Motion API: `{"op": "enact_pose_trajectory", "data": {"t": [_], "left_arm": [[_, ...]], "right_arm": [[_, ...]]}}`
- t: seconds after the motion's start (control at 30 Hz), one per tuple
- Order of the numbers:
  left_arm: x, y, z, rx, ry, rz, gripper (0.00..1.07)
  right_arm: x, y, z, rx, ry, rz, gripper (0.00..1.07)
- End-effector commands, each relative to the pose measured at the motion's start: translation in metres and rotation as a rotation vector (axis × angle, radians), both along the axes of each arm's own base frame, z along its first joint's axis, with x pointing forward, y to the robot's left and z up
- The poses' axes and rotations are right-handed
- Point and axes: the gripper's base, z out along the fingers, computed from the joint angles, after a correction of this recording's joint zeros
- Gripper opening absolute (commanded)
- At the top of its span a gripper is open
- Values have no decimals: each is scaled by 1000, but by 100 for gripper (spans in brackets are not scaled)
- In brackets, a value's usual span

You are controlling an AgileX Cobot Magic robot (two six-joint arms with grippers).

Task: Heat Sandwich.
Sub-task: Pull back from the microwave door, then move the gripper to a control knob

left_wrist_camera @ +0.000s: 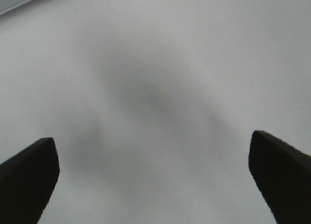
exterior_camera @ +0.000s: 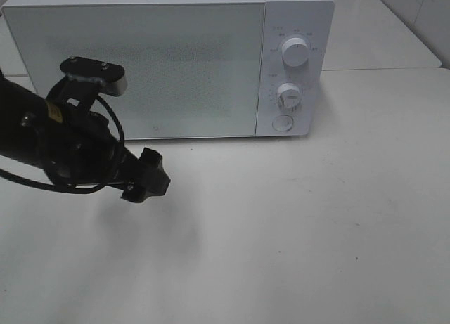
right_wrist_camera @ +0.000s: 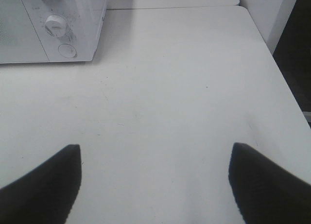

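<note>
The sandwich is out of view in all frames. The white microwave stands at the back of the table with its door shut; its control corner also shows in the right wrist view. My left gripper hovers low over the bare table in front of the microwave's left half. In the left wrist view the left gripper is open and empty above its own shadow. My right gripper is open and empty over the table, to the right of the microwave. It does not show in the exterior view.
The microwave panel carries two knobs and a round button. The white table ends at a right edge, with a dark gap beyond it. A second table top lies behind.
</note>
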Motion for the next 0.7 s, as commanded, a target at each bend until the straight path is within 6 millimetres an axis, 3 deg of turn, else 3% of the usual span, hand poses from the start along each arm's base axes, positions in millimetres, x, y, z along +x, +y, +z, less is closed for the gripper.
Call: {"op": "enact_pose_trajectory", "data": {"t": [0.03, 0.23, 0.3, 0.37, 0.47, 0.7], "left_arm": [[-7, 5, 9, 20, 30, -15, 100], [-15, 28, 30, 19, 92, 46, 100], [-15, 47, 38, 24, 121, 100, 100], [-15, 52, 40, 25, 132, 117, 100], [-17, 83, 51, 29, 179, 213, 100], [-30, 117, 67, 44, 228, 314, 100]], "right_arm": [[-3, 0, 0, -2, -38, 1, 76], [-3, 0, 0, -2, -38, 1, 76], [-3, 0, 0, -2, -38, 1, 76], [-3, 0, 0, -2, -38, 1, 76], [-3, 0, 0, -2, -38, 1, 76], [-3, 0, 0, -2, -38, 1, 76]]}}
